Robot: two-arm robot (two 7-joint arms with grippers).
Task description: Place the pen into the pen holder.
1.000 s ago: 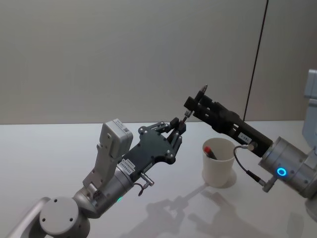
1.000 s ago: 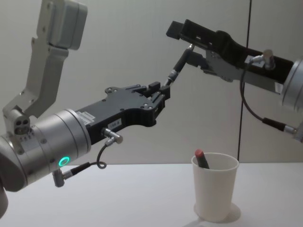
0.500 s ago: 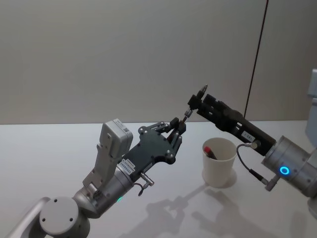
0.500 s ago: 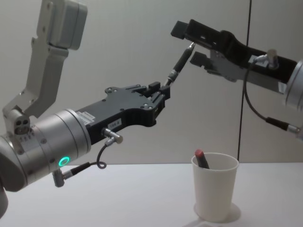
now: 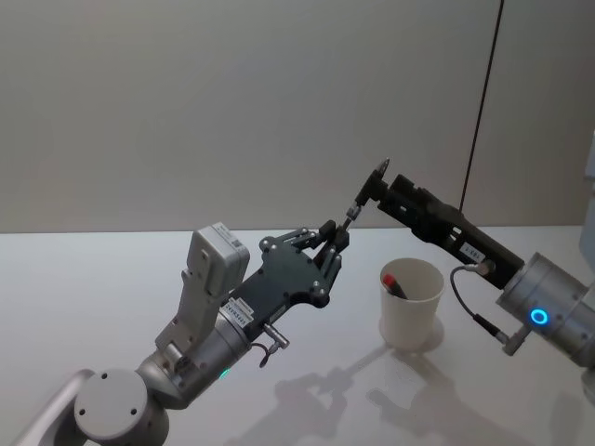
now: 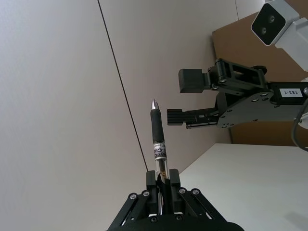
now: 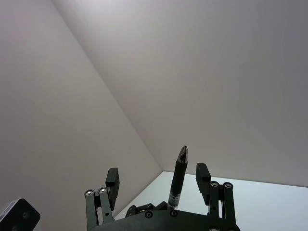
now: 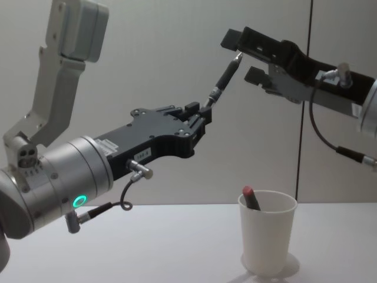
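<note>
Left gripper raised above the table, clamped on the lower end of the pen. Pen tilted up and toward the right, tip uppermost, well clear of the table. In the left wrist view, pen upright between the pinched fingers, tip free.

To the right, right gripper a little higher, spread wide, no contact with the pen; pen tip just beside its fingertips. In the right wrist view, pen seen between the two parted fingers but farther off.

Below and farther right, pen holder upright on the table, a white paper cup with a red-tipped pen leaning inside.
</note>
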